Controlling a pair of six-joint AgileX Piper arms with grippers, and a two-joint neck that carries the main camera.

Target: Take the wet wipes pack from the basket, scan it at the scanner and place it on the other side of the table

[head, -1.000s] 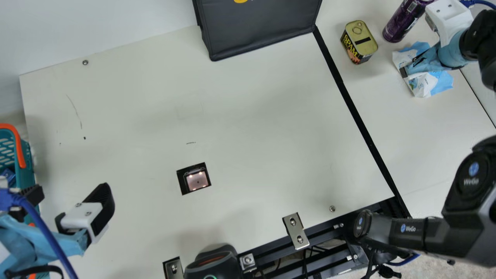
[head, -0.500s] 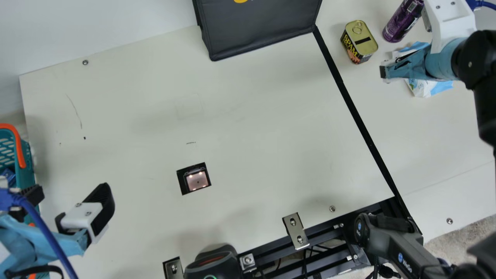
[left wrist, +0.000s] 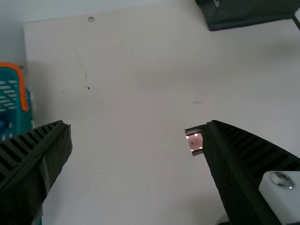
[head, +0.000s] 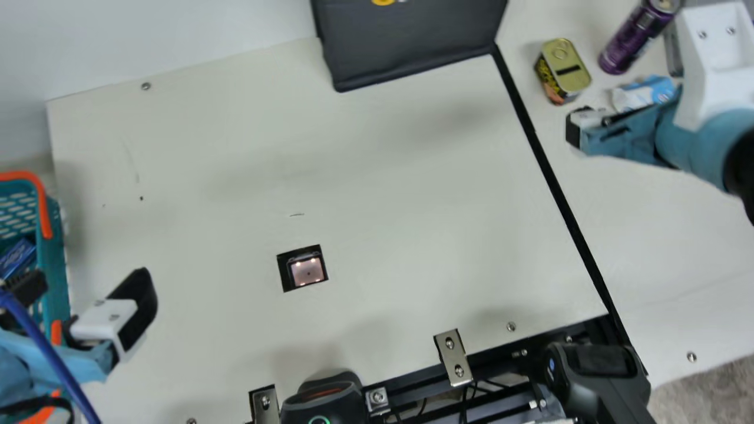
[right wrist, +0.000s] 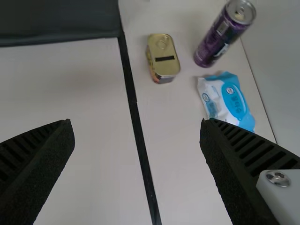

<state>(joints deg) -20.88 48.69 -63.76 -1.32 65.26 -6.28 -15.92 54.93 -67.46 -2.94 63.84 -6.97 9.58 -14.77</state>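
The white-and-blue wet wipes pack (head: 642, 91) lies on the table's right part beyond the black strip, partly behind my right gripper (head: 577, 131); in the right wrist view the whole pack (right wrist: 229, 101) lies apart from my right gripper (right wrist: 137, 123), which stands open with nothing between its fingers. My left gripper (head: 82, 294) is open and empty beside the teal basket (head: 58, 259) at the left; its wrist view has the left gripper (left wrist: 137, 124) over bare table. The lit scanner window (head: 307, 272) sits in the table between the arms.
A gold-topped can (head: 562, 70) and a purple can (head: 636, 38) stand near the pack. A black bag (head: 412, 44) is at the far edge. At the near edge are metal brackets (head: 453, 357) and a dark device (head: 321, 400) with a green ring. A blue item (head: 17, 257) lies in the basket.
My right gripper has moved off the pack, toward the black strip and the near side, leaving the pack on the table. The main camera has turned slightly. The left arm has moved a little toward the basket.
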